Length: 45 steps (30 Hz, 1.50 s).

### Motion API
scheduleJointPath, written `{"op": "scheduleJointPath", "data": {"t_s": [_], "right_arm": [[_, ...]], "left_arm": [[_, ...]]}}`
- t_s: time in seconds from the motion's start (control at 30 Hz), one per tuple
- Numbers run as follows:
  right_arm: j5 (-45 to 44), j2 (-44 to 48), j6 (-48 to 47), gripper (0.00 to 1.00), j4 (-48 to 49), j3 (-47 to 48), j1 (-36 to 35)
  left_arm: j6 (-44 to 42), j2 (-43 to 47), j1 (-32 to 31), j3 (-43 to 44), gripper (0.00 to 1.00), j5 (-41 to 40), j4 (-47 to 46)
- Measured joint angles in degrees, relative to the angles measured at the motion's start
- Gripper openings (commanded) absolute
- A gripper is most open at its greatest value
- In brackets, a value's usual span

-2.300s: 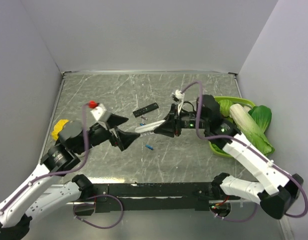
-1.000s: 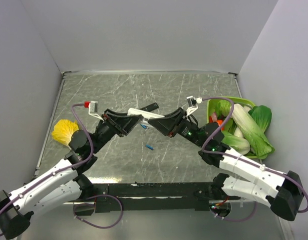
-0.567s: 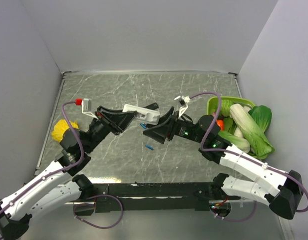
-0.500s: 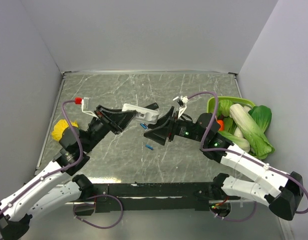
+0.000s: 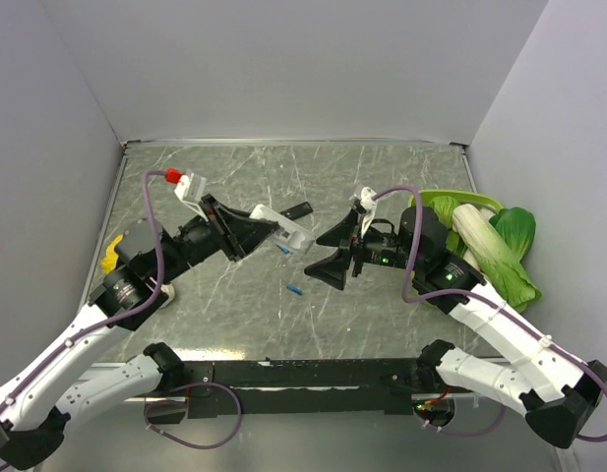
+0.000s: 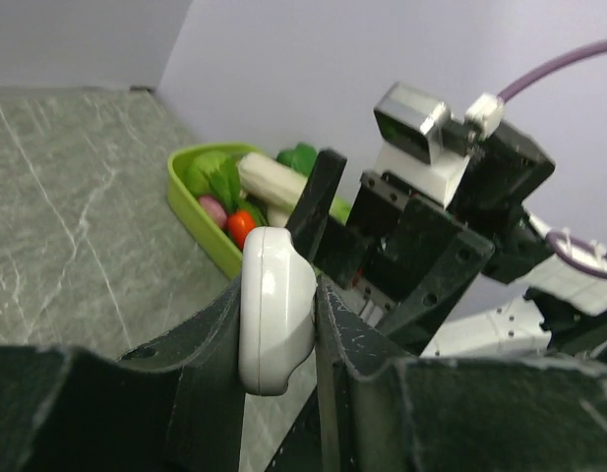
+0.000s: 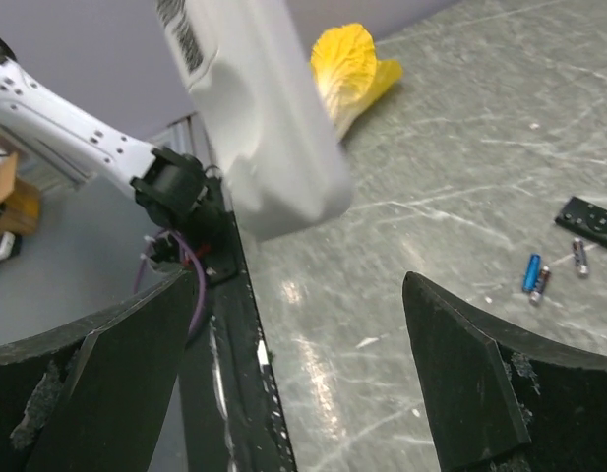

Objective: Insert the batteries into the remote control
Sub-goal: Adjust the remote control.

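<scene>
While our left gripper (image 5: 252, 228) holds the remote control (image 5: 283, 224) up, our right gripper (image 5: 331, 256) is open and empty, so next we should grab the remote with the right gripper.

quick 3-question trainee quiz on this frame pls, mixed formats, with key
1. True or false: the right gripper is shut.
2. What holds the white remote? A) the left gripper B) the right gripper C) neither
3. Fill in: the blue battery nearest the arm bases lies on the ____.

Key
1. False: its jaws stand wide apart with nothing between them.
2. A: the remote is clamped between the left gripper's fingers, lifted off the surface.
3. table
</scene>
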<state>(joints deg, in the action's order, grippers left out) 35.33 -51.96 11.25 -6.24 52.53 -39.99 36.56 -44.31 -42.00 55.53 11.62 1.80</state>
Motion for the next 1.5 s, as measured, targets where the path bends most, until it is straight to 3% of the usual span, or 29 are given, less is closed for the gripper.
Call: {"op": "scheduleJointPath", "data": {"t_s": [0.47, 0.8, 1.07, 1.1, 1.13, 1.2, 1.23, 1.27, 1.33, 1.37, 1.47, 1.5], "right_arm": [[10.47, -1.2, -4.9, 0.92, -7.17, 6.99, 0.92], [16.68, -8.44, -2.75, 0.8, -7.21, 12.11, 1.05], [21.55, -11.96, 0.35, 0.58, -6.54, 12.35, 1.05], [22.25, -12.31, 0.72, 0.52, -6.23, 12.41, 1.05], [22.91, -12.66, 1.14, 0.39, -5.92, 12.46, 1.05], [24.06, -13.29, 1.86, 0.23, -5.18, 12.46, 1.05], [24.79, -13.55, 2.34, 0.06, -4.87, 12.46, 1.01], [25.22, -13.7, 2.32, 0.0, -4.55, 12.48, 1.03], [27.54, -13.9, 2.86, 0.0, -3.63, 12.46, 1.18], [28.22, -13.88, 3.34, 0.0, -2.69, 12.28, 1.36], [28.33, -13.68, 6.54, 0.0, 1.99, 11.08, 2.27], [27.74, -13.6, 7.58, 0.0, 3.76, 10.36, 3.02]], "left_arm": [[-5.88, -3.78, 0.09, 3.54, 0.01, 11.47, 10.14], [-7.69, -5.05, 0.09, 3.54, 0.01, 21.09, 8.72], [-8.55, -6.69, 0.09, 3.54, 0.01, 24.33, 8.66], [-8.68, -6.82, 0.09, 3.54, 0.01, 24.57, 8.61], [-8.83, -6.93, 0.09, 3.61, 0.01, 24.7, 8.63], [-9.35, -7.08, 0.09, 3.65, 0.02, 24.63, 8.68], [-9.77, -7.19, 0.22, 3.67, 0.04, 24.55, 8.83], [-9.79, -7.26, 0.35, 3.67, 0.09, 24.92, 8.9], [-9.86, -7.21, 0.39, 3.82, 0.23, 25.92, 8.68], [-9.88, -7.08, 0.39, 3.89, 0.46, 26.34, 8.48], [-10.03, -6.38, 0.31, 3.91, 0.79, 25.24, 7.69], [-10.03, -5.6, 0.31, 3.72, 0.85, 23.74, 7.19]]}}
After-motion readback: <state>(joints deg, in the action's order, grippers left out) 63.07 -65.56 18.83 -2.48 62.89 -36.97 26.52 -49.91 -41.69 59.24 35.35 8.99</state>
